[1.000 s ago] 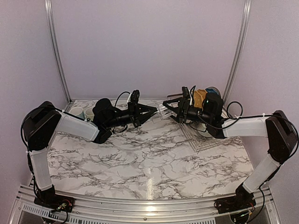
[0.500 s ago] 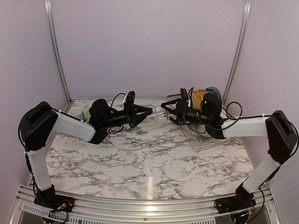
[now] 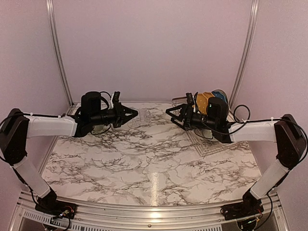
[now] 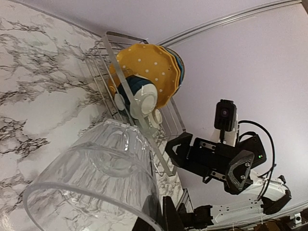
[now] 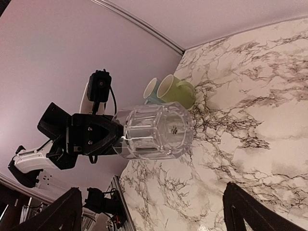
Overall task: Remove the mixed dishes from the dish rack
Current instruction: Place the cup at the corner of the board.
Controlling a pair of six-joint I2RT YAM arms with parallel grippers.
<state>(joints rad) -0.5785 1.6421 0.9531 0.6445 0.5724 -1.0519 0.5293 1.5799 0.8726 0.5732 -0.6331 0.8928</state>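
Clear ribbed glass is pinched tight at its rim by the left gripper. It lies sideways in the air, mid-frame in the right wrist view. I think it is going beside the pale-green mug and light-blue mug just above it. The right gripper gapes wide, holding nothing. Yellow dotted plates wait in the silver wire dish rack. Underneath lies a white marble table, with lilac walls around.

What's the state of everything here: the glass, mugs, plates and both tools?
left tool: shut on clear glass
right tool: open, empty
clear glass: held aloft, sideways
yellow dotted plate: on edge in dish rack
pale-green mug: on table, unloaded
light-blue mug: on table, unloaded
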